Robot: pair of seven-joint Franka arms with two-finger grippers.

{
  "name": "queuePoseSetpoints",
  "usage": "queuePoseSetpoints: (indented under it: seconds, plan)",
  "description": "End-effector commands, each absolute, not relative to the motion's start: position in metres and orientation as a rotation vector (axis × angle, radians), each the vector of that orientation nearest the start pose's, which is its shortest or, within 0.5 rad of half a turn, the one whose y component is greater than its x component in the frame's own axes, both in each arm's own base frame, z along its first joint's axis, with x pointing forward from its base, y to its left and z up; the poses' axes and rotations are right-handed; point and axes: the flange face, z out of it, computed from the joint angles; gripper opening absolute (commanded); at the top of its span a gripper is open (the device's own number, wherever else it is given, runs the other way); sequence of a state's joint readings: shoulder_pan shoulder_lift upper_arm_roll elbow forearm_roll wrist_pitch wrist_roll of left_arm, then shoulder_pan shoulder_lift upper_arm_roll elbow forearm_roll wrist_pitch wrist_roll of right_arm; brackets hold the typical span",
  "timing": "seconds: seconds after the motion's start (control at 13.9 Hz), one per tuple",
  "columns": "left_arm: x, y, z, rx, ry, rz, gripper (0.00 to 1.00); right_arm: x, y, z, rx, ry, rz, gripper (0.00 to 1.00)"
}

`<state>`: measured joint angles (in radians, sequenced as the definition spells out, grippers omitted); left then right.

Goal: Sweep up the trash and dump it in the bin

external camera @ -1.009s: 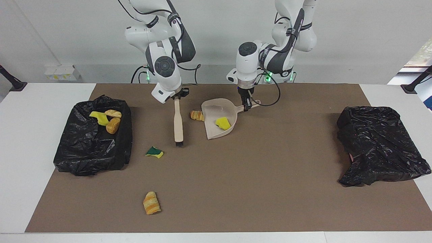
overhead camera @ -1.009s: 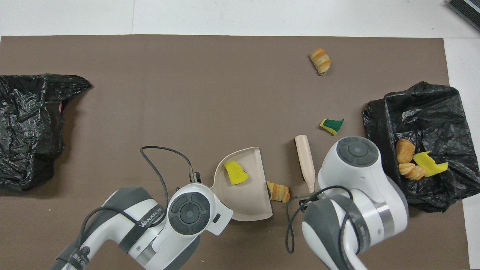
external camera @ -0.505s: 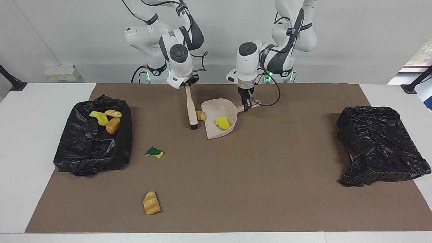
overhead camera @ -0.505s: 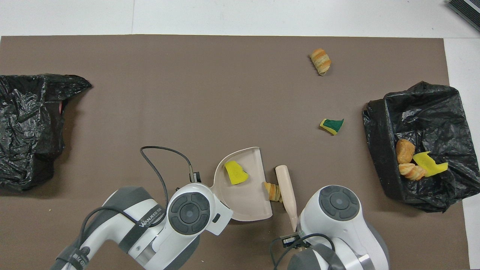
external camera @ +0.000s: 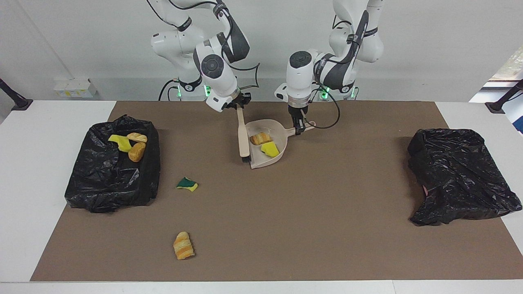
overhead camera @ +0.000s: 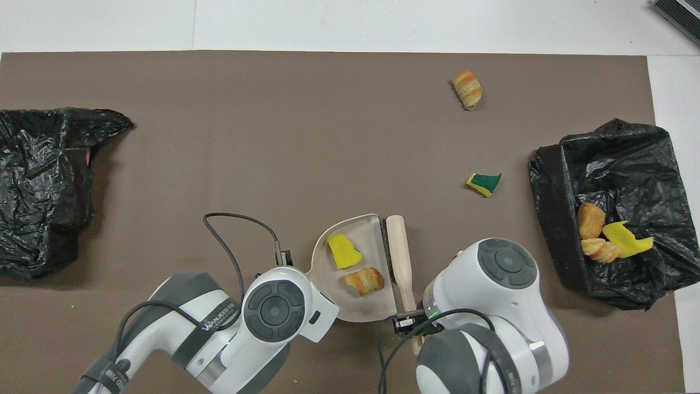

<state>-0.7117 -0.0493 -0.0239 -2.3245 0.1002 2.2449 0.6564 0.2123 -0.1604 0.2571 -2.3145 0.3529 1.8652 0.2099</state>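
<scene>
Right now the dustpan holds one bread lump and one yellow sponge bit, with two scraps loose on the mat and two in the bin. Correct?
Not quite: the overhead view shows three scraps in the bin, not two. The rest stands.

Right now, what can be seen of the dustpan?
The dustpan is beige, plastic-looking, a shallow scoop with raised walls and a short handle. It lies flat on the brown mat, between the two arms. The left gripper is shut on its handle. In it lie a yellow sponge bit and a bread-like lump. The brush, held by the right gripper, lies along its open lip.
</scene>
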Motion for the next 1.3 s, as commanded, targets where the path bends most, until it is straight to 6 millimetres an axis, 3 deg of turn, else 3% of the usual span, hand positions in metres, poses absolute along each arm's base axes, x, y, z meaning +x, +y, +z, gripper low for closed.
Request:
queuePoseSetpoints:
  seconds: [0.0, 0.14, 0.36, 0.5, 0.65, 0.94, 1.23]
  plan:
    - [0.388, -0.316, 0.353, -2.363, 1.942, 0.019, 0.0, 0.434, 0.203, 0.408, -2.949, -0.22, 0.483, 0.0]
    - [0.403, -0.314, 0.354, -2.418, 1.874, 0.009, 0.0, 0.464, 0.197, 0.413, -3.018, -0.292, 0.441, 0.0]
    - [0.422, -0.315, 0.36, -2.444, 1.841, -0.009, 0.0, 0.53, 0.181, 0.446, -3.119, -0.357, 0.429, 0.0]
    - [0.427, -0.316, 0.363, -2.471, 1.804, -0.011, 0.0, 0.569, 0.158, 0.456, -3.16, -0.42, 0.388, 0.0]
    - [0.426, -0.318, 0.364, -2.516, 1.74, -0.012, 0.0, 0.603, 0.138, 0.449, -3.193, -0.594, 0.384, 0.0]
    - [0.424, -0.322, 0.364, -2.524, 1.728, -0.011, 0.0, 0.681, 0.11, 0.447, -3.265, -0.769, 0.335, 0.0]
    - [0.422, -0.323, 0.363, -2.521, 1.731, -0.002, 0.0, 0.733, 0.088, 0.413, -3.378, -1.11, 0.284, 0.0]
